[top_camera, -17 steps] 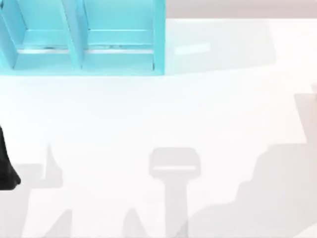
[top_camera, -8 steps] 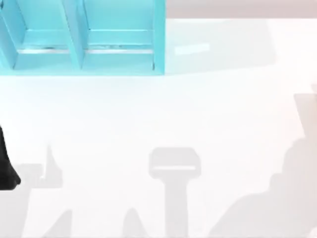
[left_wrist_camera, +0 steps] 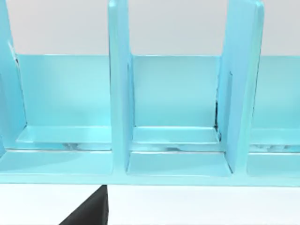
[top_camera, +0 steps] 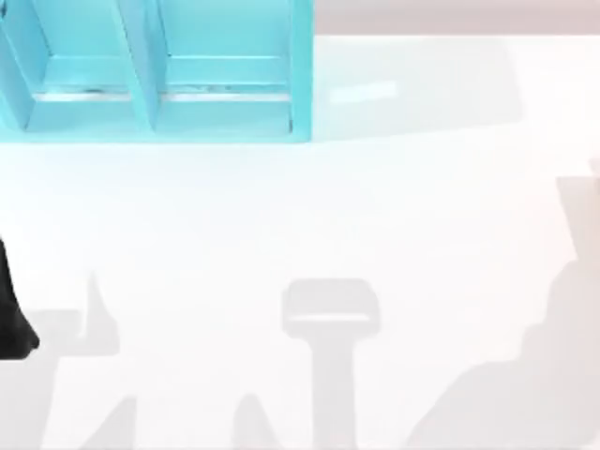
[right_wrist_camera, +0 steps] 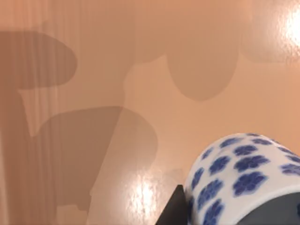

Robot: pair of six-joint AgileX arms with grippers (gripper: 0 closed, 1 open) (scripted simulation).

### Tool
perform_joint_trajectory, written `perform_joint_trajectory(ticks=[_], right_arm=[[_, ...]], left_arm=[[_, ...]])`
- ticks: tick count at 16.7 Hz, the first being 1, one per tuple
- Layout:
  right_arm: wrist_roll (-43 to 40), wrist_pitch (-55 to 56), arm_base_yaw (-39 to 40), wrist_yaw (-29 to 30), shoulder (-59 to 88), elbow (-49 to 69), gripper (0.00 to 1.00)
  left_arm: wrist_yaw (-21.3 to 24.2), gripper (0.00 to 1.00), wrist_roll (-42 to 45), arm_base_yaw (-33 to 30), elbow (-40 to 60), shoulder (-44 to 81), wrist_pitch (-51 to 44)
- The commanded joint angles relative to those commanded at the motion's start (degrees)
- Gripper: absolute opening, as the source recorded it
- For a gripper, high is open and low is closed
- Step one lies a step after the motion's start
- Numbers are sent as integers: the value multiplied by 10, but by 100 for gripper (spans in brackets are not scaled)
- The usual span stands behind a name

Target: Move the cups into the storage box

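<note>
Spreading across most of the top view, the white desk (top_camera: 309,234) carries the turquoise storage box (top_camera: 159,84) at its far left corner, with upright dividers splitting it into open compartments. At the left edge of the top view a dark part of my left arm (top_camera: 11,319) sits parked; its wrist view looks straight into the compartments, and I cannot tell how the left tool stands. Smallest, 1 blue-flowered cup (right_wrist_camera: 243,180) sits close under the right wrist camera on an orange-tan surface, beside a dark finger (right_wrist_camera: 174,208). It still stands there, with the right tool coming up to it. Next, grip it, travel toward the box and lower it into a compartment.
</note>
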Motion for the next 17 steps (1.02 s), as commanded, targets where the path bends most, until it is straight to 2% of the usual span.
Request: perform_joint_trajectory(ticks=[10,17], right_arm=[[0,0,0,0,0,0,98],[0,0,0,0,0,0,100]], left_arm=[[0,100,0,0,0,0,0],[0,100,0,0,0,0,0]])
